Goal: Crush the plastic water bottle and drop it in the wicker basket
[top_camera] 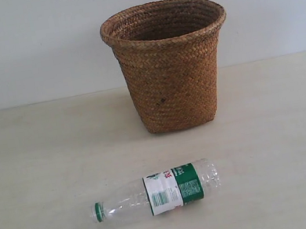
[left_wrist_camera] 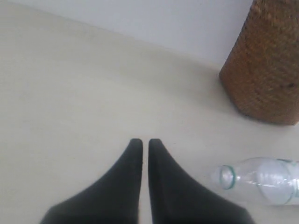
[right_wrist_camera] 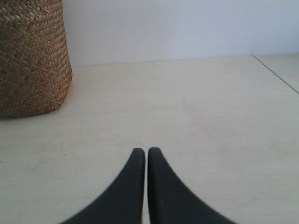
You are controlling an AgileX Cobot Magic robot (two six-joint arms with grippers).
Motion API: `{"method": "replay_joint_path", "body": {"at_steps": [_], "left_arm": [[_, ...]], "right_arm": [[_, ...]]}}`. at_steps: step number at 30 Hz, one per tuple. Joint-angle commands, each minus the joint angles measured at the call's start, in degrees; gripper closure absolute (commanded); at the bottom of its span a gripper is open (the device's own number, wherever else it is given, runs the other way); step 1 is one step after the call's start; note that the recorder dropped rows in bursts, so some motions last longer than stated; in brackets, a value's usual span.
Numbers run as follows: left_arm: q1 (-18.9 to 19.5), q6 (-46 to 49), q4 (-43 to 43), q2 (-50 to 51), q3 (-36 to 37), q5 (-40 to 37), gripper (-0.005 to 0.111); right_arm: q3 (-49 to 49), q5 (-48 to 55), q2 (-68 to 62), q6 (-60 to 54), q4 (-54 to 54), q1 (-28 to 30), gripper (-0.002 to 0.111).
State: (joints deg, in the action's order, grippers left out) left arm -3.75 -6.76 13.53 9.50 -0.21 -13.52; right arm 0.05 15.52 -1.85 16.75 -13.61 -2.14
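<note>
The plastic water bottle (top_camera: 157,193) lies on its side on the table, uncrushed, green cap pointing left, in front of the wicker basket (top_camera: 169,64), which stands upright at the back. Neither arm shows in the exterior view. In the left wrist view my left gripper (left_wrist_camera: 145,141) is shut and empty, with the bottle's cap end (left_wrist_camera: 261,179) off to one side and the basket's base (left_wrist_camera: 264,70) beyond. My right gripper (right_wrist_camera: 146,150) is shut and empty over bare table, the basket (right_wrist_camera: 32,56) at the frame's edge.
A pale wooden table (top_camera: 44,168) runs back to a plain white wall (top_camera: 24,48). In the right wrist view a table edge or seam (right_wrist_camera: 275,72) shows at the far corner.
</note>
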Motion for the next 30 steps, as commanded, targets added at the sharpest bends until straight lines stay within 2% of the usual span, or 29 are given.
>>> {"method": "replay_joint_path", "body": {"at_steps": [1,7,23,26,28,30], "left_arm": [[-0.3,-2.9,11.4,0.1,0.2,0.4,0.103],[-0.3,-2.9,25.1,0.1,0.2,0.2,0.103],[-0.3,-2.9,26.3,0.1,0.2,0.6,0.103],[-0.3,-2.6,33.1,0.1,0.2,0.6,0.103],[-0.3,0.0,38.8,0.1,-0.4,3.3,0.103],[-0.3,9.4,41.2,0.1,-6.7,4.3,0.103]], "right_arm": [[0.0,-0.3,0.0,-0.2,-0.2,0.3,0.108],[0.0,-0.3,0.0,-0.2,-0.2,0.3,0.108],[0.0,-0.3,0.0,-0.2,-0.2,0.3,0.108],[0.0,-0.3,0.0,-0.2,-0.2,0.3,0.108],[0.0,-0.3,0.0,-0.2,-0.2,0.3,0.108],[0.0,-0.3,0.0,-0.2,-0.2,0.3,0.108]]}}
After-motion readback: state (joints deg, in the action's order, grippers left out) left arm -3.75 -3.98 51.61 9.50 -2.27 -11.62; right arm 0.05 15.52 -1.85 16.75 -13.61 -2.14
